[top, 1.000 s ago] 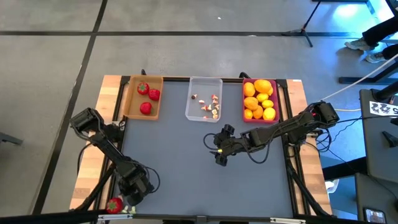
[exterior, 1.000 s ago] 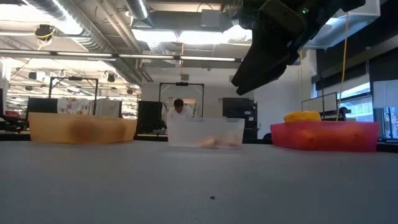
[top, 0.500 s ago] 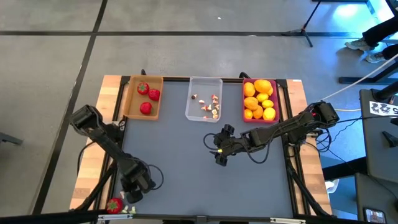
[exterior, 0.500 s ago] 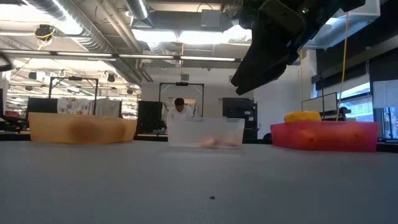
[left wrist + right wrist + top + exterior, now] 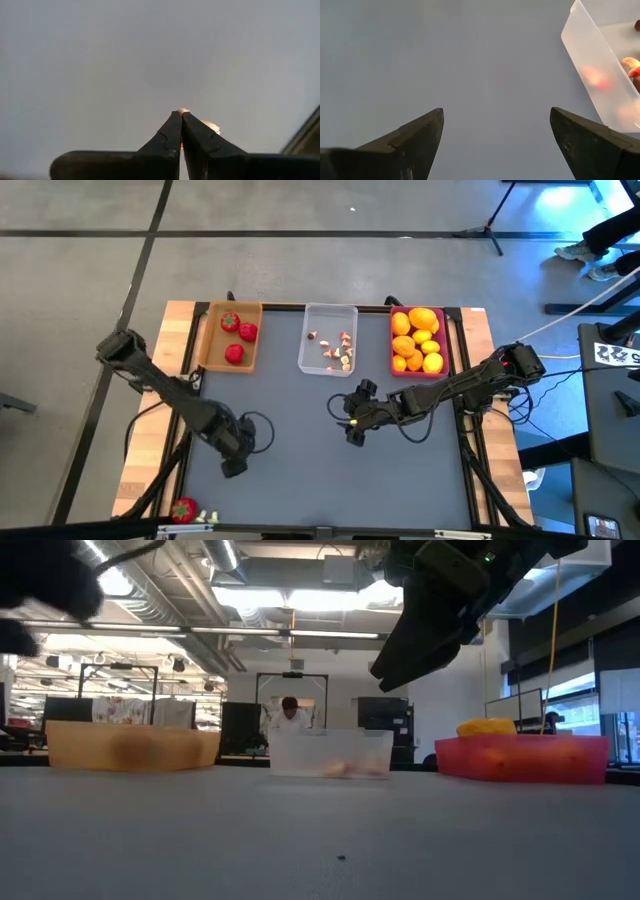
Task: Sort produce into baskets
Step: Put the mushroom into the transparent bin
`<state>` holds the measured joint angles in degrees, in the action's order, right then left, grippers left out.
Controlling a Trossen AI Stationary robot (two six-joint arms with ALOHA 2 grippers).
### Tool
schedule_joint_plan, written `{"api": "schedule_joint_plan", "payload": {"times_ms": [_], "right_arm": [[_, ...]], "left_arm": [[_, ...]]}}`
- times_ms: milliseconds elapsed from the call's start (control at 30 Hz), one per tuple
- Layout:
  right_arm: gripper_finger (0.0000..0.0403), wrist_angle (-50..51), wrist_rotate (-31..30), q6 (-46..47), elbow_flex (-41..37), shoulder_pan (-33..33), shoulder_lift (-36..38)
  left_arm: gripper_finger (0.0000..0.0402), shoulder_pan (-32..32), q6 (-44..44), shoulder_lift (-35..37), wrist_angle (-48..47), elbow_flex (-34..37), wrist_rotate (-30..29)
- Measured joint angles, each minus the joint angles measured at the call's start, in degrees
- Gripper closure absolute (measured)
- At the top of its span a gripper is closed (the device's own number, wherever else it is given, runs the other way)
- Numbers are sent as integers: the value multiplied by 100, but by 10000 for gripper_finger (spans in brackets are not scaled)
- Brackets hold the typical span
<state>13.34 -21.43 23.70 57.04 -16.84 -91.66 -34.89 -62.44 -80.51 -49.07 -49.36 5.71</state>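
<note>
Left claw (image 5: 233,467) up off the near edge and swung inward over the mat, jaws pinched tight on a tiny pale mushroom bit (image 5: 183,111) at the tips. Clear tray (image 5: 327,338) well ahead. Right claw (image 5: 352,423) waiting wide open, empty. Delivery next, probably.

1. A small pale piece (image 5: 182,111) pinched at the left gripper's (image 5: 233,468) fingers (image 5: 170,135) is mostly hidden; its kind is unclear.
2. Produce inside the clear basket (image 5: 600,75) shows as blurs only through its wall.
</note>
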Motion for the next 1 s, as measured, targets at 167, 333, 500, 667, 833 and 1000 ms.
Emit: {"api": "schedule_joint_plan", "payload": {"times_ms": [167,333,500,667,833,1000], "right_arm": [[42,-7,0,1,0,0,0],[42,-26,0,2,0,0,0],[42,-28,0,2,0,0,0],[42,-28,0,2,0,0,0],[42,-28,-9,2,0,0,0],[42,-35,-20,1,0,0,0]], "left_arm": [[398,349,591,403,8,0,-1053],[398,781,1154,524,66,0,-1996],[398,1200,1660,520,361,0,-2912],[398,1582,1969,520,560,0,-3994],[398,2046,2218,520,1121,45,-4888],[398,2647,2788,516,2303,325,-5000]]}}
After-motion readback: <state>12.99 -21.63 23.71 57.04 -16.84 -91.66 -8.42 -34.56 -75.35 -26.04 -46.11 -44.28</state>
